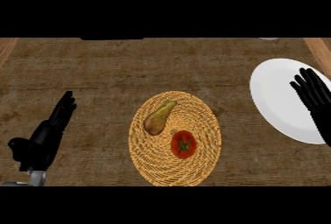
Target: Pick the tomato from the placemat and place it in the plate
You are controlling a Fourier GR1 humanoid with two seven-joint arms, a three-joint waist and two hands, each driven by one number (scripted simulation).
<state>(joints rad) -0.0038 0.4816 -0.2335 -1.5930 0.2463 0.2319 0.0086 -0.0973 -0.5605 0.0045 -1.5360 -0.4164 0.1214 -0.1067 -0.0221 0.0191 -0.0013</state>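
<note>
A red tomato with a green stem lies on the woven yellow placemat at the middle of the counter, in the mat's lower right part. At the right edge a white plate holds nothing. My right hand is over the plate's right side, fingers straight and spread, open, well to the right of the tomato. My left hand rests open at the lower left, fingers straight and pointing away, far from the mat.
A brownish-green pear lies on the placemat just up-left of the tomato. The counter top is dark brown wood, with lighter edges at the far left and right corners.
</note>
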